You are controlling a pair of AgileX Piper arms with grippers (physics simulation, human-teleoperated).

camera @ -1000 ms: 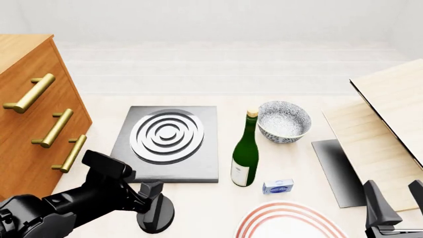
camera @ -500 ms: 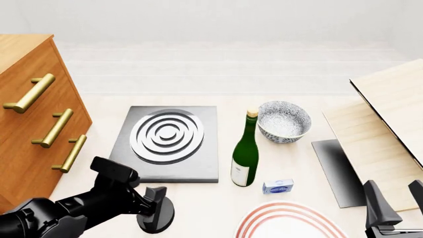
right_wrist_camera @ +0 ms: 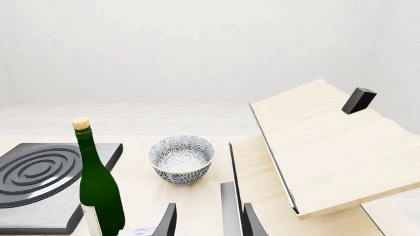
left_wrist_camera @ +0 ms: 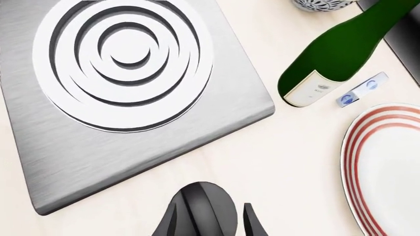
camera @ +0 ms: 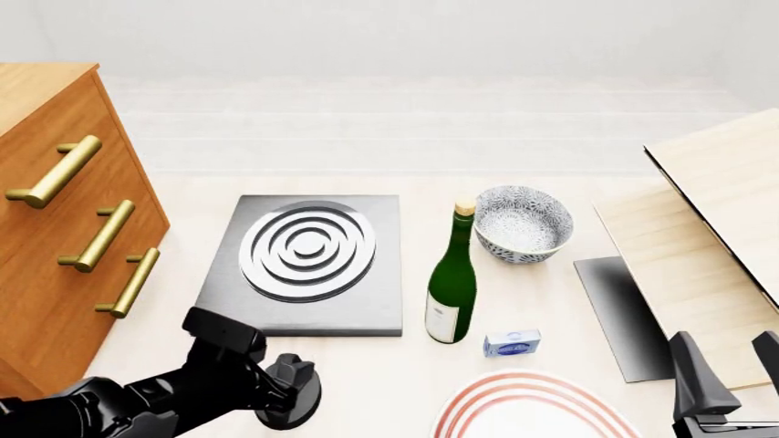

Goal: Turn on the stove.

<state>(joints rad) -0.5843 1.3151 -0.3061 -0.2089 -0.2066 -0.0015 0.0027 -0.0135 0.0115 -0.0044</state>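
Near stove (camera: 310,265), left tool (camera: 286,388) apparently gripping knob (left_wrist_camera: 204,209) (partly hidden).

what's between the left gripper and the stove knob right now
Nothing visible. The left gripper is already at the knob, its fingers on either side of it, just in front of the stove. The bottle stands off to the right.

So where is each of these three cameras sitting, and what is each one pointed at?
Front view: fixed above and behind the arms, looking down the table; shows left gripper at the knob, right gripper idle.
Left wrist view: behind the left gripper, looking down on knob and stove; fingertips show.
Right wrist view: behind the right gripper, facing forward.
All share the green bottle.
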